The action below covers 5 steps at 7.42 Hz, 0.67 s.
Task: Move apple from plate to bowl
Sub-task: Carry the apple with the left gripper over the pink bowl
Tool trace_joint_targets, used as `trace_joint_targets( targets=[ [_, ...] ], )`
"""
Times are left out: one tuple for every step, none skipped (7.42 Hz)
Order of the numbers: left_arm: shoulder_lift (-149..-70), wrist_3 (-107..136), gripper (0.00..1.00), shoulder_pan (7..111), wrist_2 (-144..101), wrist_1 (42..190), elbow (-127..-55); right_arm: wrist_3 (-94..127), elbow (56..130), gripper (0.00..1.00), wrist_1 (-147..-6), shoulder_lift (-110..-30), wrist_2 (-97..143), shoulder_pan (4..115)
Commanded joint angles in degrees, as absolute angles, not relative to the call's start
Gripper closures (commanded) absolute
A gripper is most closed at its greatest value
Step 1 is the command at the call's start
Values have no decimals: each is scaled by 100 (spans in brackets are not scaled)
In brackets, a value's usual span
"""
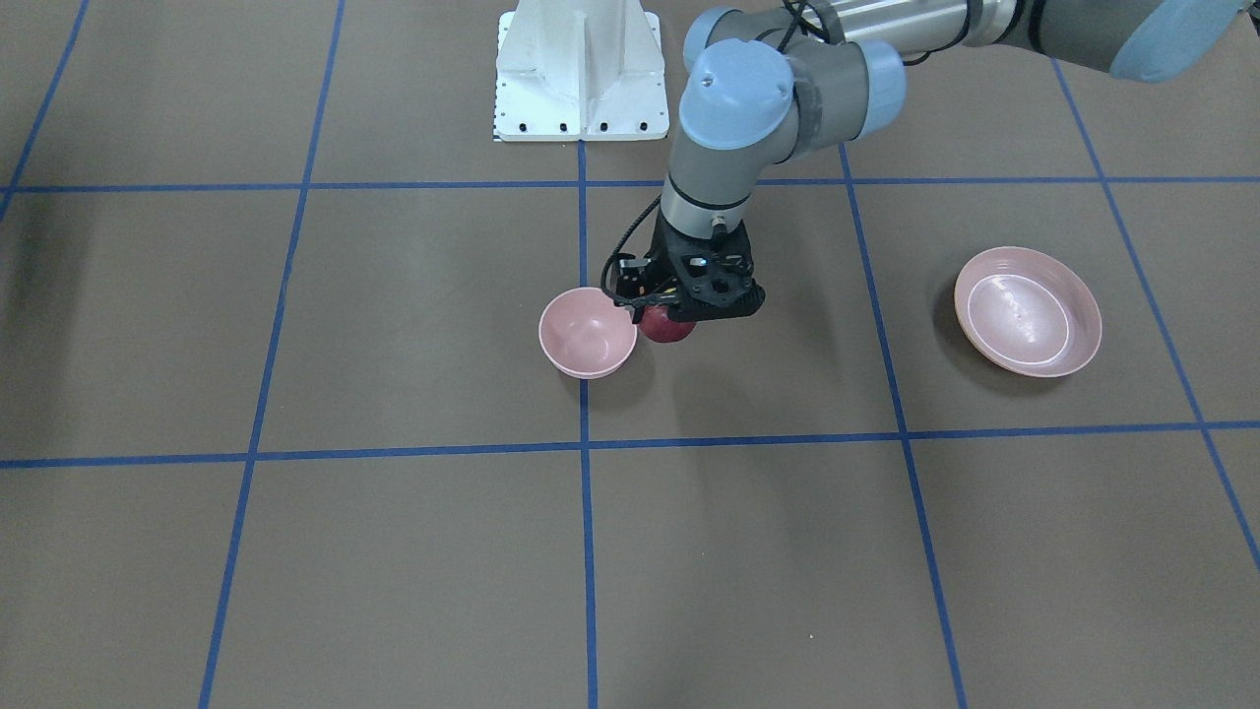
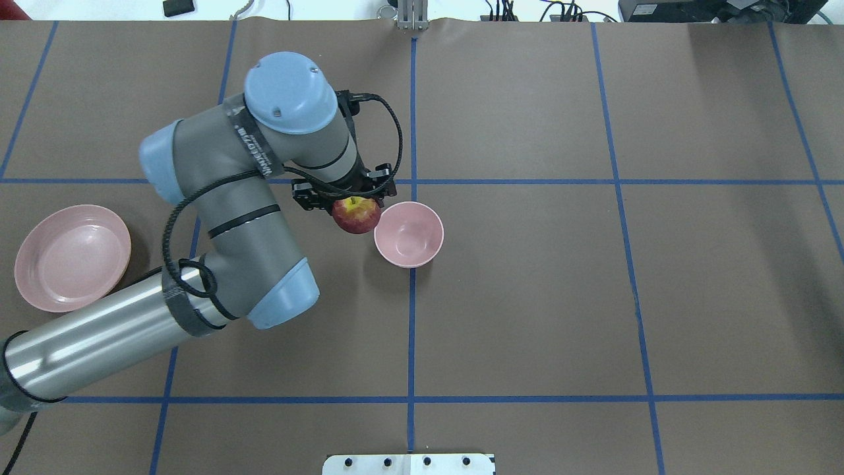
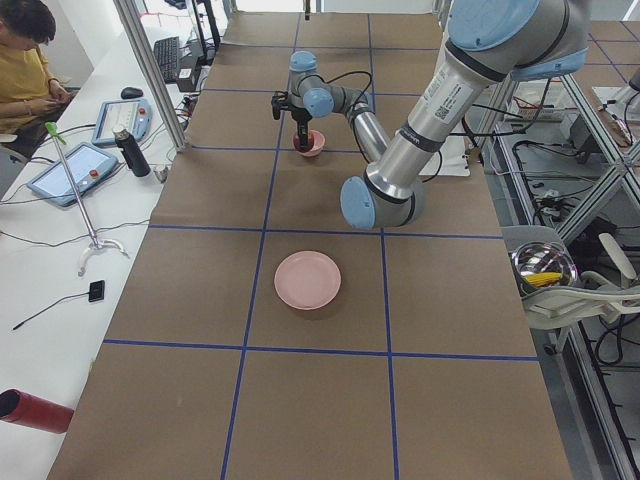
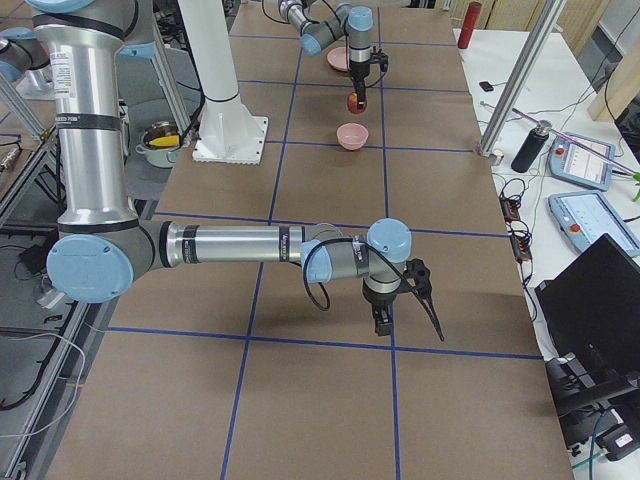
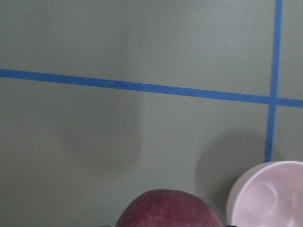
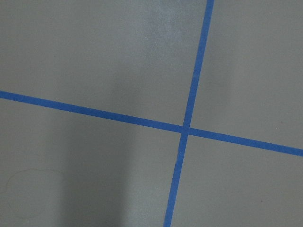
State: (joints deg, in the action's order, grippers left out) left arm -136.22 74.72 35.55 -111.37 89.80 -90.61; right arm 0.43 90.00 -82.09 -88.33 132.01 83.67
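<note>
My left gripper (image 2: 346,198) is shut on the dark red apple (image 2: 356,216) and holds it above the table, just to the left of the small deep pink bowl (image 2: 409,234). In the front-facing view the apple (image 1: 667,328) hangs under the gripper (image 1: 679,315), beside the bowl (image 1: 588,333). The left wrist view shows the apple's top (image 5: 168,210) and the bowl's rim (image 5: 270,196). The wide pink plate (image 2: 72,257) lies empty at the far left. My right gripper (image 4: 408,328) shows clearly only in the exterior right view, low over the table; I cannot tell if it is open.
The white robot base (image 1: 581,69) stands at the table's robot-side edge. Blue tape lines grid the brown table. A side bench holds tablets (image 3: 75,170) and a bottle (image 3: 130,152), with a seated operator (image 3: 25,70). My left arm's elbow (image 2: 250,264) reaches over the table between plate and bowl.
</note>
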Motion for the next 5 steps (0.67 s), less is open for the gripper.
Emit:
trace_joint_targets(
  targets=[
    [-14359, 7813, 83, 3279, -10785, 9009, -8221, 44, 9000, 0, -8209, -8833, 13201, 8358],
    [-14492, 7822, 83, 3148, -10775, 9000, -8096, 44, 9000, 0, -8209, -8833, 13201, 8367],
    [-14484, 7822, 83, 3086, -10767, 9000, -8051, 44, 9000, 0, -8209, -8833, 13201, 8367],
    [-14467, 7814, 83, 3033, -10636, 9000, -8007, 44, 8991, 0, -8209, -8833, 13201, 8358],
    [-14467, 7805, 83, 2980, -10539, 9017, -7833, 44, 8991, 0, -8209, -8833, 13201, 8358]
  ],
)
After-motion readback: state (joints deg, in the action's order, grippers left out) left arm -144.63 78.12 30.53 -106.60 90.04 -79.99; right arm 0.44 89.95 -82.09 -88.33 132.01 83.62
